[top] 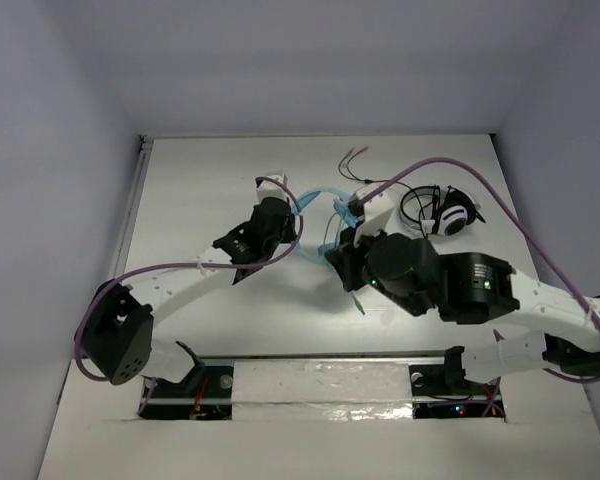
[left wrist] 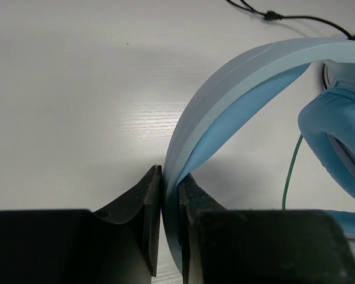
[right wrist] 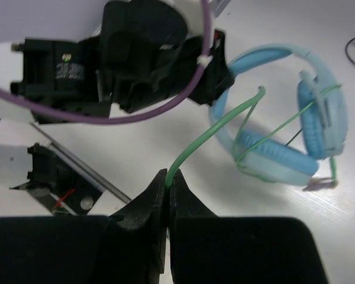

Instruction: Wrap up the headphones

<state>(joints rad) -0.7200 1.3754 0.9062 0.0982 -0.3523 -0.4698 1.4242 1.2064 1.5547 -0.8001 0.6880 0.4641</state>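
I had the left gripper (left wrist: 170, 177) clamped on the wide headband (left wrist: 225, 100) of the light-blue headphones (left wrist: 337, 142), which hung above the white table (left wrist: 77, 89), left of the smaller black-and-white headset (top: 450, 215). Their thin green cable (right wrist: 216, 124) looped across the padded earcups (right wrist: 272, 165), and my right gripper (right wrist: 168, 176) pinched its free length.

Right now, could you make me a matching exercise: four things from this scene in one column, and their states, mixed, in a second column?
1. left gripper
2. right gripper
3. green cable
4. black-and-white headphones

A. lying apart on the table, held by nothing
B. shut on the light-blue headband
C. partly looped around the earcups
D. shut, pinching the cable's free part

Pairs: 1-B, 2-D, 3-C, 4-A
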